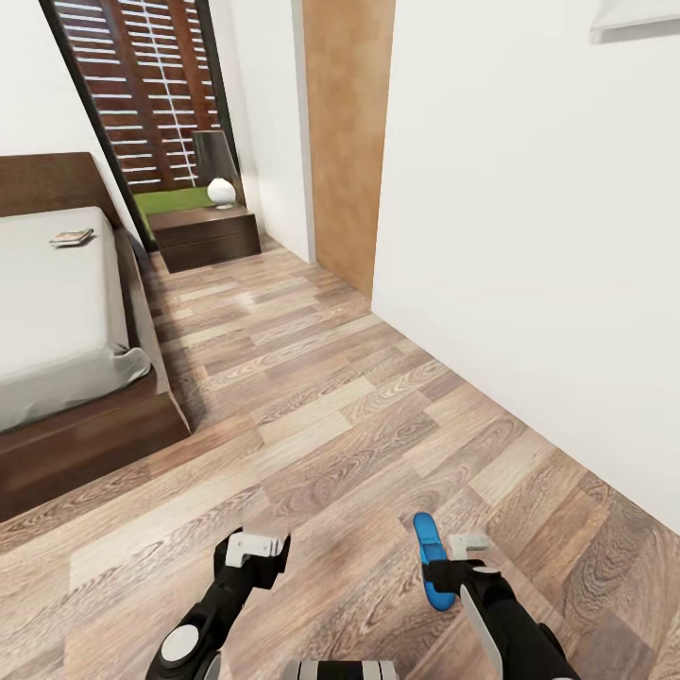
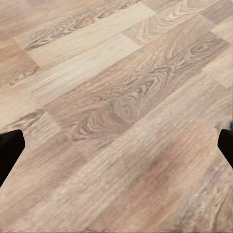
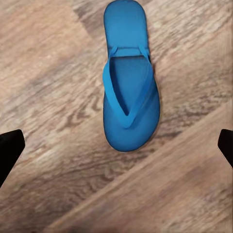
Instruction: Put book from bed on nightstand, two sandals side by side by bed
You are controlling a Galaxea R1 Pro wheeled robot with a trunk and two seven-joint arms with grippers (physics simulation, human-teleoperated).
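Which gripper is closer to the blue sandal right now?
Right. The right gripper is right beside the blue sandal, which lies under its wrist camera. The left gripper hangs over bare floor, well off to the sandal's side.

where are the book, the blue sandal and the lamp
book (image 1: 72,237), head view, middle of its cover, lying on the bed.
blue sandal (image 3: 130,92), right wrist view, middle of its footbed.
lamp (image 1: 221,192), head view, its round white base.
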